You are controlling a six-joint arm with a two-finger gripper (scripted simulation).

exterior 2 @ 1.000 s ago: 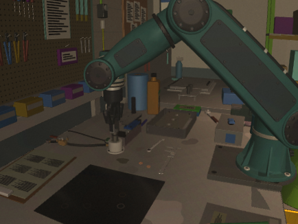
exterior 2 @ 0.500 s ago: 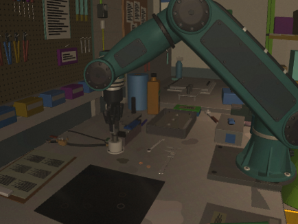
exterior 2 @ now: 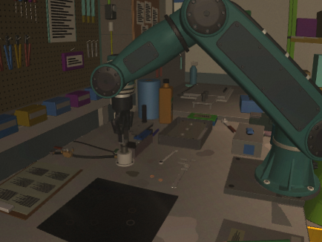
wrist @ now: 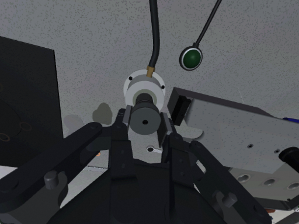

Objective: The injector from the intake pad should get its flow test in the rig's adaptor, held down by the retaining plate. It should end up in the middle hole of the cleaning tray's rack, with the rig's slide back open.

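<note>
At the left middle of the bench the white round adaptor [exterior 2: 124,159] of the rig stands with a black hose running off to its left. I hold the dark grey injector [wrist: 145,115] upright in my closed gripper [wrist: 145,124], its lower end down in the adaptor [wrist: 144,90]. The rig's grey retaining plate [wrist: 233,128] sits just right of the adaptor, slid back clear of it. The cleaning tray [exterior 2: 185,132] lies further right, with a row of holes in its rack. The black intake pad [exterior 2: 111,209] lies at the bench's front.
Behind the work a pegboard wall and a shelf of coloured boxes [exterior 2: 44,107] run along the left. A blue cylinder [exterior 2: 148,98] and an orange bottle [exterior 2: 165,102] stand behind the rig. A green button [wrist: 191,58] lies by the hose, and my arm's base [exterior 2: 287,170] fills the right.
</note>
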